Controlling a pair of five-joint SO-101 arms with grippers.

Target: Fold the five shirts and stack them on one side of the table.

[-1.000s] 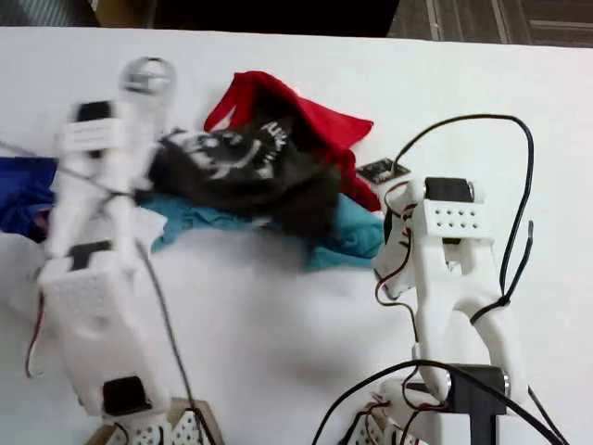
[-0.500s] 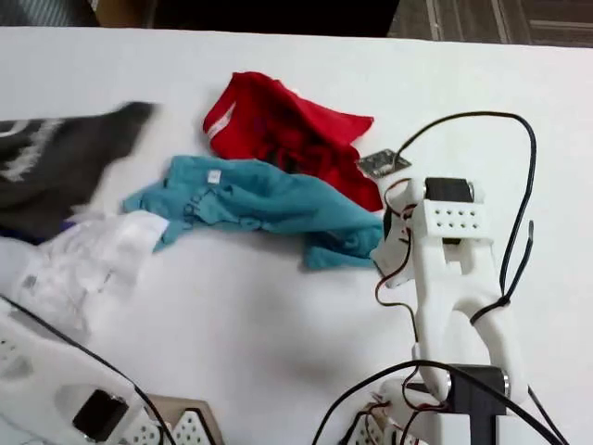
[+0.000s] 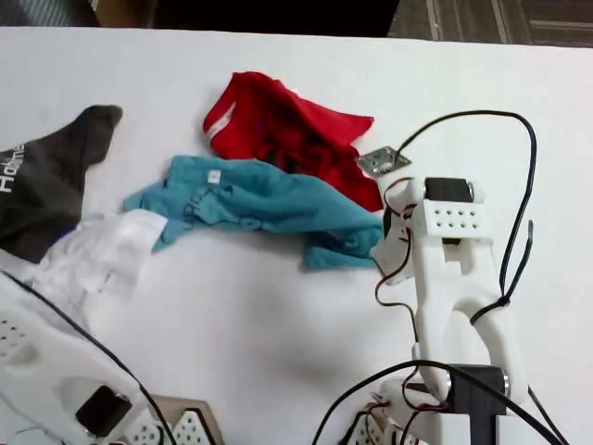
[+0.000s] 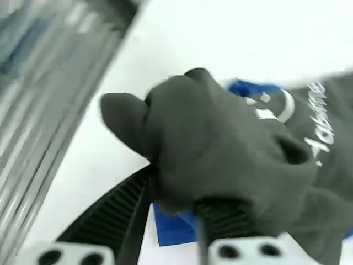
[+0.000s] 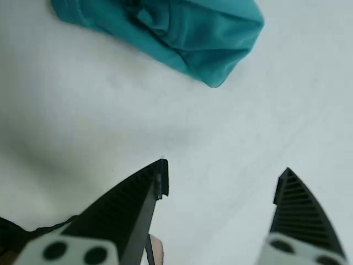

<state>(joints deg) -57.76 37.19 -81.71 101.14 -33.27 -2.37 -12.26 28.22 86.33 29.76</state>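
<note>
Left wrist view: left gripper (image 4: 171, 207) was clamped on a bunched dark grey printed shirt (image 4: 220, 143), a blue cloth shirt (image 4: 174, 229) just beneath the jaws. Right gripper (image 5: 223, 171) stood wide open; a crumpled teal shirt (image 5: 182, 27) lay ahead of its jaws, apart.

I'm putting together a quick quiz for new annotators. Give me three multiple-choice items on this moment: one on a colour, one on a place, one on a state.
1. What colour is the shirt under the dark grey shirt in the left wrist view? A blue B yellow C red
2. Which shirt touches the red shirt? A the white one B the teal shirt C the dark grey one
3. The right gripper is: A open over bare table B shut on the teal shirt C shut on the red shirt

1 A: a blue shirt peeks out beneath it.
2 B: it meets the red shirt's near edge.
3 A: its fingers stand apart above the table.
</note>
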